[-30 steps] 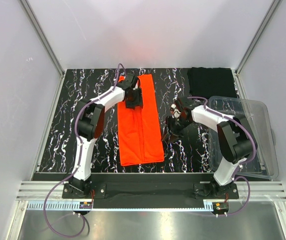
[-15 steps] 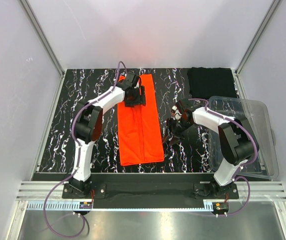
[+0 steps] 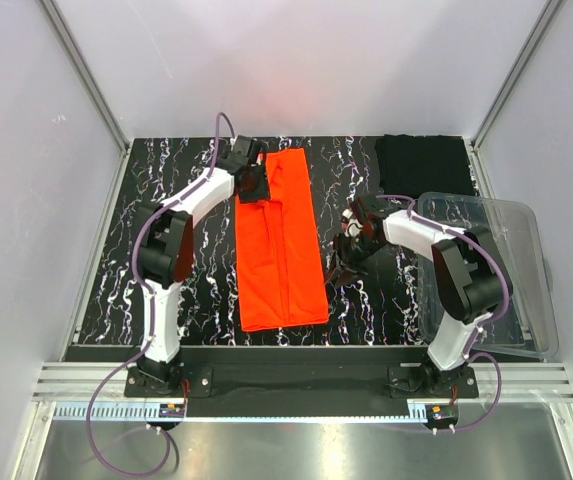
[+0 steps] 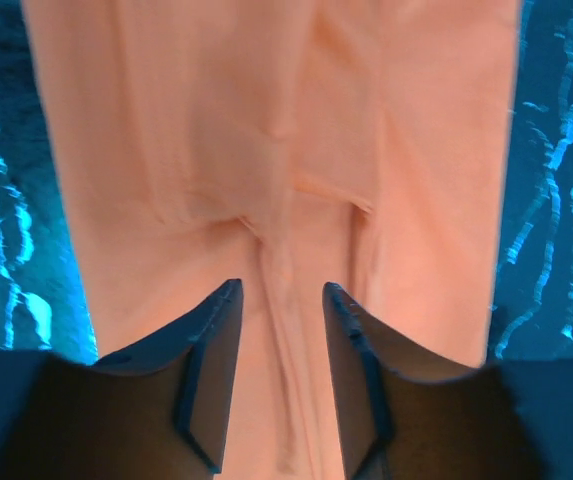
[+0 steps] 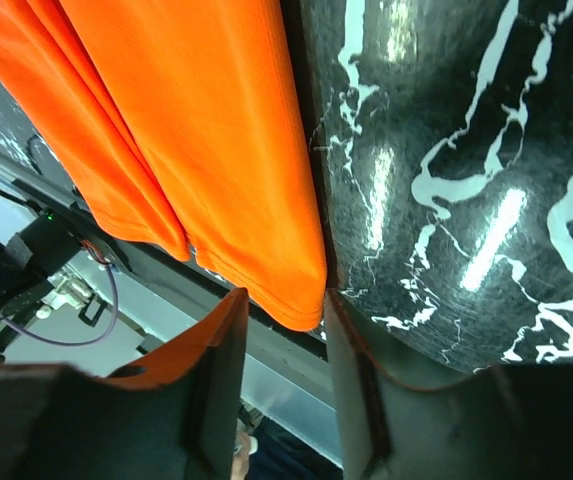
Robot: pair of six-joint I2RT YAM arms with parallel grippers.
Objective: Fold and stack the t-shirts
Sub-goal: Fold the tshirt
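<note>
The orange-red t-shirt (image 3: 281,250) lies in the middle of the table (image 3: 146,250), already narrowed to a long strip running from the far side toward the arms. To my eye the next fold is end to end. The left gripper (image 4: 281,288) hovers a little above the cloth toward the strip's far end, its jaws spread partway over a raised pucker of cloth without squeezing it. That looks like lining up for a pinch. The right gripper (image 5: 286,298) sits low just beside the near right corner, jaws likewise apart, with the hem's corner showing between the tips and nothing clamped. The black t-shirt (image 3: 421,165) waits as a dark block in the far right corner, well apart, just behind the clear plastic bin (image 3: 496,280), probably where the stack will go.
</note>
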